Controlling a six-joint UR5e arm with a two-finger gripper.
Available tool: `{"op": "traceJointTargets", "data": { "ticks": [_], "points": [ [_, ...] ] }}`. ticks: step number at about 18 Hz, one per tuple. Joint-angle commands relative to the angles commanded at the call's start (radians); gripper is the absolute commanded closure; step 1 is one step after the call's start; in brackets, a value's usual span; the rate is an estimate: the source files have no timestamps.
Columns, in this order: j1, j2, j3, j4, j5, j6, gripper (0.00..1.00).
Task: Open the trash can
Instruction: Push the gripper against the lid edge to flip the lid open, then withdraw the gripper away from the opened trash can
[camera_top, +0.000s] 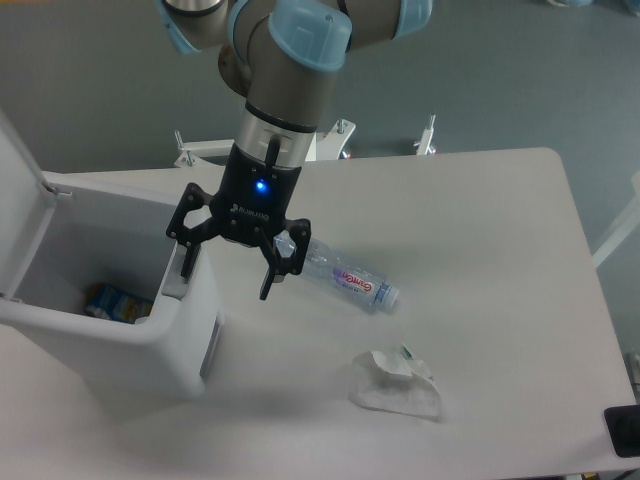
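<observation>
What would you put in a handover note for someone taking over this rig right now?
Pincer: open, holding nothing, one finger at the grey push-button tab on the trash can's front rim.
Trash can: at the table's left edge, lid swung up, colourful packaging visible inside.
Also on the table: plastic bottle lying down, crumpled wrapper.
Done: can is open.
Left: lift the pincer away from the can.

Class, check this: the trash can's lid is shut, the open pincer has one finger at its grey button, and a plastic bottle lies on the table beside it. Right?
Not quite. The camera view shows the trash can with its lid swung up. The open pincer at the grey button and the plastic bottle are right.
</observation>
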Motion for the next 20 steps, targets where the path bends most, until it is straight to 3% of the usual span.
{"op": "traceJointTargets", "data": {
  "ticks": [5, 9, 11, 15, 17, 20],
  "points": [
    [0.02, -0.017, 0.034, 0.012, 0.003, 0.012, 0.0],
    [0.115, -0.052, 0.029, 0.017, 0.014, 0.087, 0.0],
    [0.17, -0.07, 0.02, 0.015, 0.067, 0.148, 0.0],
    [0.231, -0.176, 0.029, 0.015, 0.248, 0.267, 0.0],
    [0.264, -0.19, 0.029, 0.014, 0.34, 0.346, 0.0],
    [0.301, -0.199, 0.035, 0.011, 0.348, 0.481, 0.0]
  ]
}}
